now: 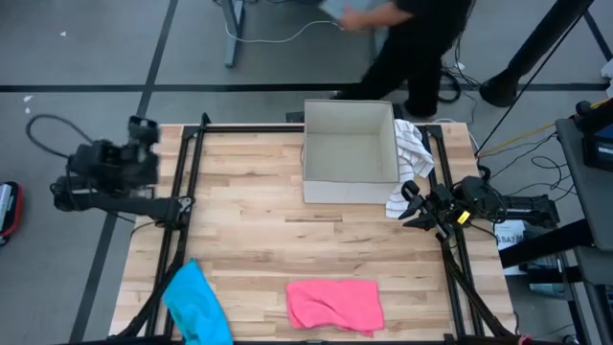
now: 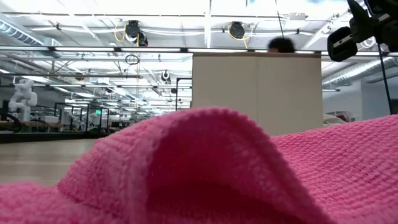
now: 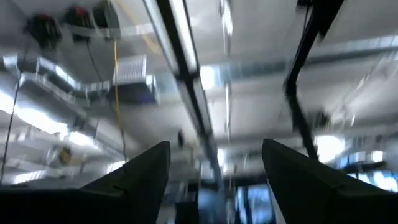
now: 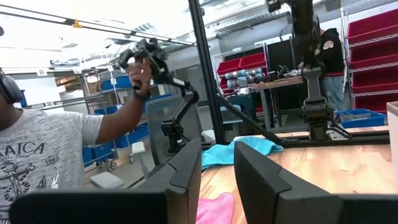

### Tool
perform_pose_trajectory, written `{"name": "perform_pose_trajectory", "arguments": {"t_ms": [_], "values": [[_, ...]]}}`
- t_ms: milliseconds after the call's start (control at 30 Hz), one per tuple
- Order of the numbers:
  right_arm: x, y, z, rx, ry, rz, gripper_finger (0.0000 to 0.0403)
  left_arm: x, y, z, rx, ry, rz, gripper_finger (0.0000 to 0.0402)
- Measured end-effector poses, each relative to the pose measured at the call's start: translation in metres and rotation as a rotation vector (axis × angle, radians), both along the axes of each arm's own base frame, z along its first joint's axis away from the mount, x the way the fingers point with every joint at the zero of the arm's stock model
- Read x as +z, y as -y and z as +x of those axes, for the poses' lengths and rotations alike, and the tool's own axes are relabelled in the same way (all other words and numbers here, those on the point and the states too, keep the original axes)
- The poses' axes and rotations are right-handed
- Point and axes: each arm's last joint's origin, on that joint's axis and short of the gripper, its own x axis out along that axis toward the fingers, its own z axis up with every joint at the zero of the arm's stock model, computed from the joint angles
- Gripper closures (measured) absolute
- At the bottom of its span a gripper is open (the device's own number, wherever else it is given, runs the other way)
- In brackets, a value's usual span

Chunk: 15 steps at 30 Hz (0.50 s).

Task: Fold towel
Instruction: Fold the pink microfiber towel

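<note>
With the crumpled pink terry towel (image 1: 334, 305) lying untouched at the wooden table's (image 1: 249, 206) near edge, the right arm parked at its right side, the left arm raised and moving, left gripper (image 1: 144, 129) jaws apart, right gripper (image 1: 412, 203) jaws narrowly parted and empty, a clean fold probably needs each gripper pinching a near corner.

Grey floor (image 1: 86, 57), red shelf bins (image 4: 245, 62)

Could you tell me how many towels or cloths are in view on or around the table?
3: a pink towel at the table's near edge, a blue towel on the near left corner, and a striped white cloth draped beside the box. The box's inside looks empty.
</note>
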Motion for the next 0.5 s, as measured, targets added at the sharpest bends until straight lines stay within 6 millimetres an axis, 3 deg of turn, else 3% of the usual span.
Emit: {"name": "perform_pose_trajectory", "arguments": {"t_ms": [100,200,500], "values": [[0.000,0.000,0.000,0.001,0.000,0.000,0.0321,0.013,-0.001,0.023,0.057,-0.221,-0.031,0.0140],[0.000,0.000,0.000,0.000,-0.001,0.000,0.0321,0.008,-0.002,0.049,0.130,-0.445,-0.053,0.0140],[0.000,0.000,0.000,0.000,-0.002,0.000,0.0321,-0.046,0.000,0.106,0.178,-0.991,-0.086,0.0140]]}}
